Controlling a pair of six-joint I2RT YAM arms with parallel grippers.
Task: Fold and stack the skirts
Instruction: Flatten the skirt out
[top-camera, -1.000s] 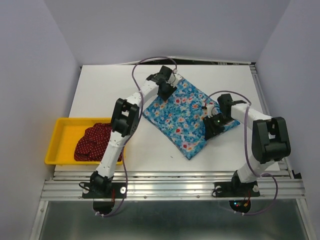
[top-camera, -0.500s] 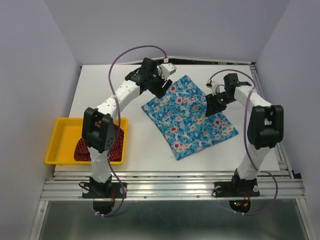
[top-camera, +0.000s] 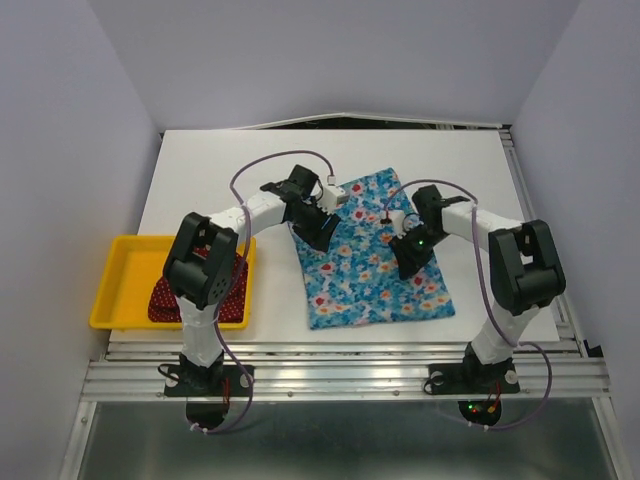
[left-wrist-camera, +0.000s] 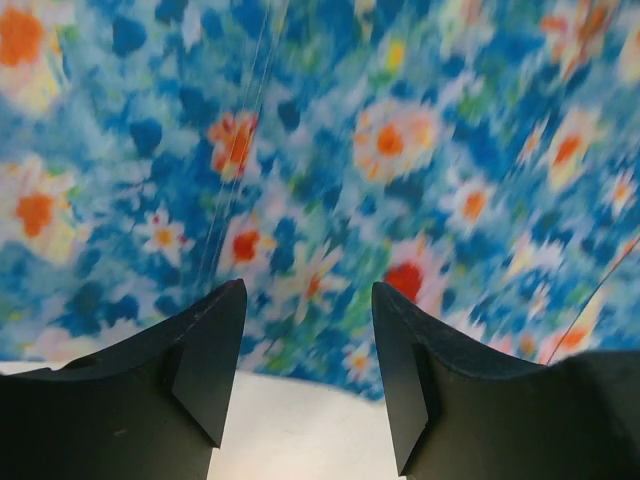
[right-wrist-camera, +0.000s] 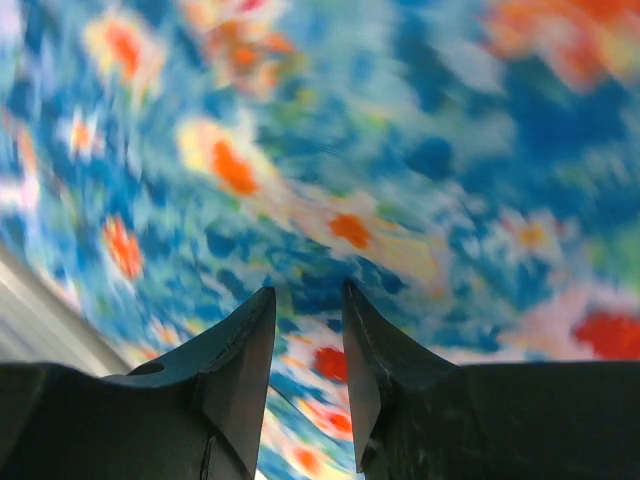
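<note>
1. The blue flowered skirt (top-camera: 372, 265) is laid flat on the surface (top-camera: 220, 170), probably ready for folding. The dark red skirt (top-camera: 168, 296) is bunched in the yellow tray (top-camera: 125, 265).
2. The left arm (top-camera: 255, 212) is bent inward over the blue skirt's left edge, and the left jaws are held apart, empty.
3. The right arm (top-camera: 470, 215) is angled down over the skirt's middle, and the right jaws are narrowly parted, with nothing gripped.

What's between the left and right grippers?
Only the blue skirt, spread flat. The top view shows the whole stretch from the left gripper to the right gripper, and nothing else lies on it.
</note>
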